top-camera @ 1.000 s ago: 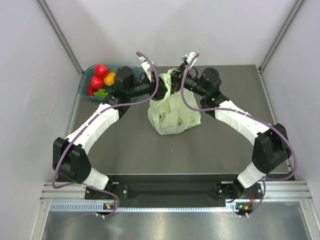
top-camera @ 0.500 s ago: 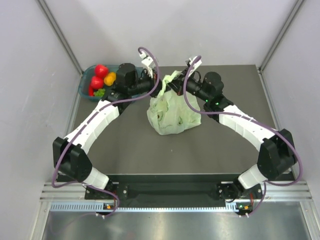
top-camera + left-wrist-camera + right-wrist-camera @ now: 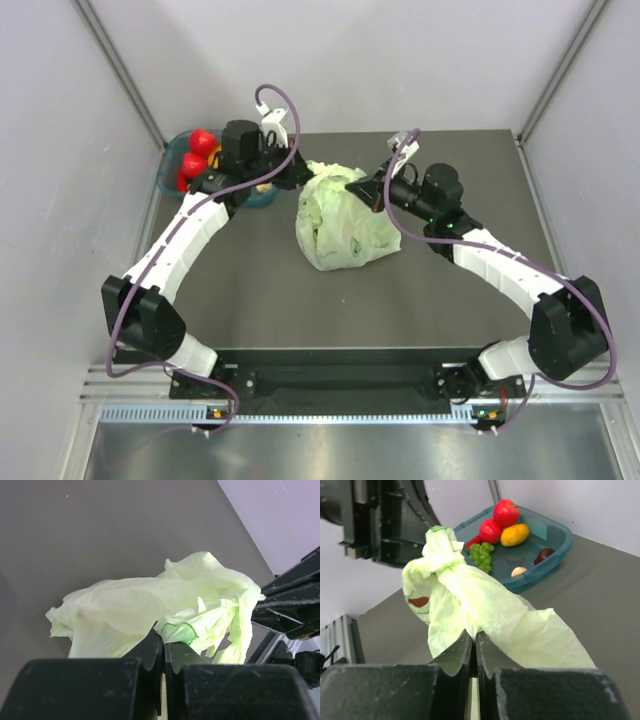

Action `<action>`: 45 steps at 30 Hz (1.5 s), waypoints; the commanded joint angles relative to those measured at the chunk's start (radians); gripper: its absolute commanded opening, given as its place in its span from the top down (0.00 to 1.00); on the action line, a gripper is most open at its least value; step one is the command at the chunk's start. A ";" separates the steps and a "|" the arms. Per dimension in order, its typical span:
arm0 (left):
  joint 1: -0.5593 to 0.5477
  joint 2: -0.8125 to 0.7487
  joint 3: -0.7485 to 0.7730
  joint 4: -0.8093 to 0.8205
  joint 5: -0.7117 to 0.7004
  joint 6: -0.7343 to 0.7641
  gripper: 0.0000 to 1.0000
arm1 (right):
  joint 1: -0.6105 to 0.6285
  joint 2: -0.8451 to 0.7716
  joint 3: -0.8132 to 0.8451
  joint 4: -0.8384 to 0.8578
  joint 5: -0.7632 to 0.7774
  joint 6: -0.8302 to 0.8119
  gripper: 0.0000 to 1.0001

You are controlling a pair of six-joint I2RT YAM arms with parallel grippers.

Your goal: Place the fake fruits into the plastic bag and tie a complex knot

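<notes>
- The bag (image 3: 345, 225) sits mid-table with its body slumped and its top drawn up at the far side.
- My right gripper (image 3: 474, 638) is clenched on one strand of plastic from the right. The left gripper (image 3: 163, 645) pinches another from the left.
- Between them the knot (image 3: 439, 545) looks loose to me. Pulling hard could tear the thin film or slip a strand free.
- Far left, fruits (image 3: 506, 512) lie in the basket (image 3: 555, 542), outside the bag. Tightening now would shut them out.
</notes>
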 commanded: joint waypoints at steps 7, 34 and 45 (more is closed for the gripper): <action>0.187 -0.045 -0.074 0.092 -0.106 -0.125 1.00 | -0.140 -0.065 -0.117 0.118 -0.105 0.140 1.00; 0.052 -0.091 -0.157 0.286 -0.090 0.001 1.00 | 0.002 -0.085 0.037 -0.196 0.064 -0.144 0.90; 0.019 -0.079 -0.095 0.244 -0.080 0.028 1.00 | 0.012 -0.034 0.182 -0.348 0.084 -0.320 0.57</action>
